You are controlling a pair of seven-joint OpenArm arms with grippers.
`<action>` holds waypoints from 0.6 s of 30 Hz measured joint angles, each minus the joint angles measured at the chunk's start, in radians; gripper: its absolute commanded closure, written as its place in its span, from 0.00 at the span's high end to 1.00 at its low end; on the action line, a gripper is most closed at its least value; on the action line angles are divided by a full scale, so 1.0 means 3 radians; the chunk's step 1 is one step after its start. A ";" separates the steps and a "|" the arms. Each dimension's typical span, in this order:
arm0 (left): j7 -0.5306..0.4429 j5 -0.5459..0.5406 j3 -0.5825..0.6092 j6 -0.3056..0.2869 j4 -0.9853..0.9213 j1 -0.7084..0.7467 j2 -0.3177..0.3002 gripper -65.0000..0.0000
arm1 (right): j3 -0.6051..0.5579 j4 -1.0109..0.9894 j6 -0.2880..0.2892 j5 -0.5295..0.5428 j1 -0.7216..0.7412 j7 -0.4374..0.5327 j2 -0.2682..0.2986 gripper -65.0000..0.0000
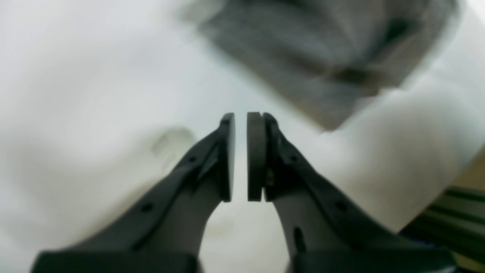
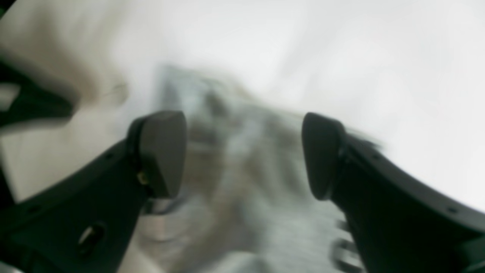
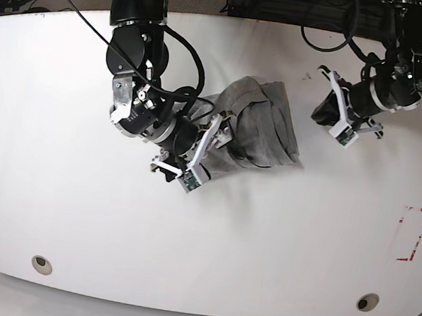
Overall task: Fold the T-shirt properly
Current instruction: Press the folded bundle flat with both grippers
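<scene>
On the left of the base view, the right gripper (image 3: 210, 149) hangs at the left edge of the T-shirt (image 3: 263, 129), its jaws spread wide with nothing between them. In the right wrist view the two fingers (image 2: 163, 151) stand far apart over blurred grey cloth (image 2: 242, 182). The T-shirt is a crumpled heather-grey heap, bunched and creased, lying near the middle of the white table (image 3: 54, 209), a little toward the far edge. To its right, clear of the cloth, the left gripper (image 3: 323, 109) hovers with its pads nearly together and nothing held; the left wrist view shows only a thin slit between them (image 1: 241, 157), the grey shirt (image 1: 303, 57) lying ahead of the tips. Far right, a red-outlined rectangle (image 3: 411, 234) is marked on the table.
</scene>
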 measured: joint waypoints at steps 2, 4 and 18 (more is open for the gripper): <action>-0.0005 -0.0001 0.0205 -0.0001 0.0042 -0.0071 0.0003 0.14 | 0.0120 -0.0102 0.0023 0.0062 0.0057 0.0084 0.0045 0.55; -0.0006 -0.0017 0.0411 -0.0001 0.0079 -0.0164 0.0004 0.14 | 0.0210 -0.0257 0.0027 0.0042 0.0159 0.0067 0.0112 0.44; -0.0009 0.0546 0.1314 0.0266 -0.0055 -0.0612 0.0635 0.14 | 0.0347 -0.1698 0.0024 0.0022 0.0870 0.0498 0.0351 0.28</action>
